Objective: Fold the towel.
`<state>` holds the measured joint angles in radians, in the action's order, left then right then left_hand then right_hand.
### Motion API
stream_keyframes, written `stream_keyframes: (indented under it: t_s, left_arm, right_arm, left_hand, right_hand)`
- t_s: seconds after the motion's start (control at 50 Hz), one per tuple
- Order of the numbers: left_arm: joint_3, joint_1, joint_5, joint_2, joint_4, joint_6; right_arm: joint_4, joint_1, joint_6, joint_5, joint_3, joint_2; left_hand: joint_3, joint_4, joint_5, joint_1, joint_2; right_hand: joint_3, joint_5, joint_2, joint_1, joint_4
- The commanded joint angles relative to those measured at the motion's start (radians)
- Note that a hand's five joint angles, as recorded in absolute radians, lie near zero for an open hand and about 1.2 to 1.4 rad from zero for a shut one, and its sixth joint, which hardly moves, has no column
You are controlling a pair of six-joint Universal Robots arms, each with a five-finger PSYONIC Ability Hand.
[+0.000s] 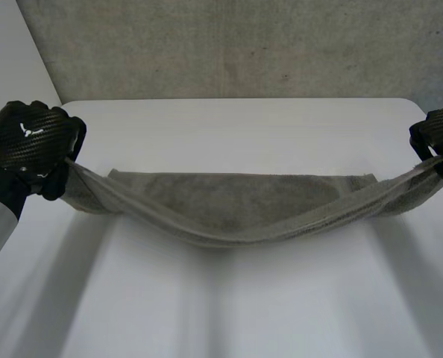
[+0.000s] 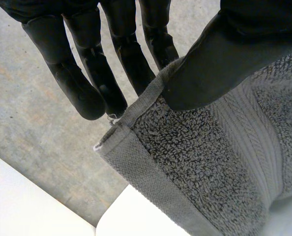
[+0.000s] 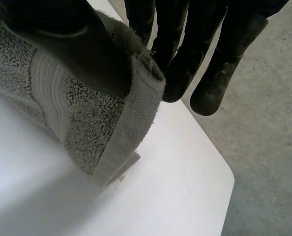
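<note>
A grey towel hangs stretched between my two hands above the white table, sagging in the middle, its far part lying on the table. My left hand holds the towel's left corner, pinched between thumb and fingers. My right hand holds the right corner the same way, thumb pressed on the cloth against the fingers. Both corners are lifted off the table.
The table's far edge meets a grey concrete floor. A rounded table corner lies below my right hand, another table corner below my left.
</note>
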<state>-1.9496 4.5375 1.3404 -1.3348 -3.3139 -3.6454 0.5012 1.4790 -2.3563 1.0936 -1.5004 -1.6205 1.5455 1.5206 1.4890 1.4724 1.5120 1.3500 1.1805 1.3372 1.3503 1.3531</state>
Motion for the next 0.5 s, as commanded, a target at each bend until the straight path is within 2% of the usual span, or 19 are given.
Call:
stream_keyframes:
  t_s: [0.02, 0.1, 0.14, 0.22, 0.26, 0.34, 0.5]
  left_arm:
    - [0.061, -0.005, 0.002, -0.243, -0.039, -0.039]
    - [0.107, -0.005, 0.002, -0.363, -0.058, -0.096]
    - [0.177, -0.011, 0.005, -0.490, -0.073, -0.149]
    - [0.265, -0.025, 0.011, -0.604, -0.090, -0.170]
    - [0.355, -0.041, 0.017, -0.705, -0.101, -0.171]
    - [0.454, -0.058, 0.019, -0.794, -0.107, -0.170]
    - [0.641, -0.093, 0.071, -0.957, -0.117, -0.168]
  right_arm:
    - [-0.016, 0.017, 0.000, 0.017, 0.103, 0.227]
    - [-0.020, 0.018, -0.001, 0.035, 0.164, 0.320]
    - [-0.026, 0.024, -0.008, 0.078, 0.239, 0.422]
    - [-0.070, 0.047, -0.017, 0.131, 0.302, 0.514]
    - [-0.115, 0.070, -0.032, 0.157, 0.328, 0.553]
    - [-0.296, 0.113, -0.087, 0.227, 0.364, 0.649]
    - [-0.544, 0.158, -0.109, 0.261, 0.370, 0.766]
  left_hand:
    - [-0.149, -0.124, -0.267, -0.076, -0.116]
    - [-0.149, -0.124, -0.267, -0.076, -0.116]
    - [-0.149, -0.124, -0.267, -0.076, -0.116]
    - [-0.149, -0.124, -0.267, -0.076, -0.116]
    - [-0.149, -0.124, -0.267, -0.076, -0.116]
    - [-0.149, -0.124, -0.267, -0.076, -0.116]
    - [-0.149, -0.124, -0.267, -0.076, -0.116]
  right_hand:
    - [0.046, 0.041, 0.059, 0.046, 0.043]
    - [0.046, 0.041, 0.059, 0.046, 0.043]
    - [0.046, 0.041, 0.059, 0.046, 0.043]
    - [0.046, 0.041, 0.059, 0.046, 0.043]
    - [0.046, 0.041, 0.059, 0.046, 0.043]
    - [0.046, 0.041, 0.059, 0.046, 0.043]
    - [0.046, 0.041, 0.059, 0.046, 0.043]
